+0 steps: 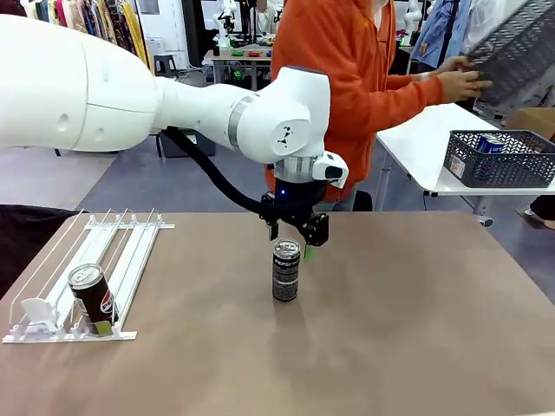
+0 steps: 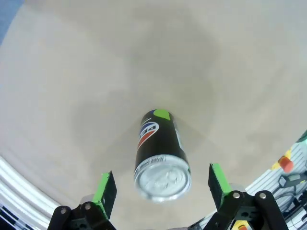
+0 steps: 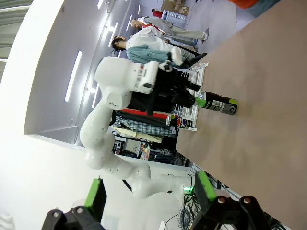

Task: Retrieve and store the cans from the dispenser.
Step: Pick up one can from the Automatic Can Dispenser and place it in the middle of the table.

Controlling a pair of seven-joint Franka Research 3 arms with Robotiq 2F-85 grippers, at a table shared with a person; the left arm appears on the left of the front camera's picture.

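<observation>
A black can (image 1: 286, 270) stands upright near the middle of the brown table. My left gripper (image 1: 291, 244) hangs right over its top, open. In the left wrist view the silver-topped can (image 2: 160, 160) sits between the green pads (image 2: 106, 188), with a gap on each side of it. The white dispenser (image 1: 87, 264) lies at the table's left, and a second black can (image 1: 93, 296) leans against the stops at its low end. My right gripper (image 3: 149, 194) is open and holds nothing. Its view looks sideways along the table at the left arm, the standing can (image 3: 218, 104) and the dispenser (image 3: 194, 91).
A person in an orange top stands at the far side and holds a dark mesh basket (image 1: 519, 52) up at the right. Another mesh basket (image 1: 501, 160) with a blue can (image 1: 490, 145) in it rests on a white side table (image 1: 425, 143).
</observation>
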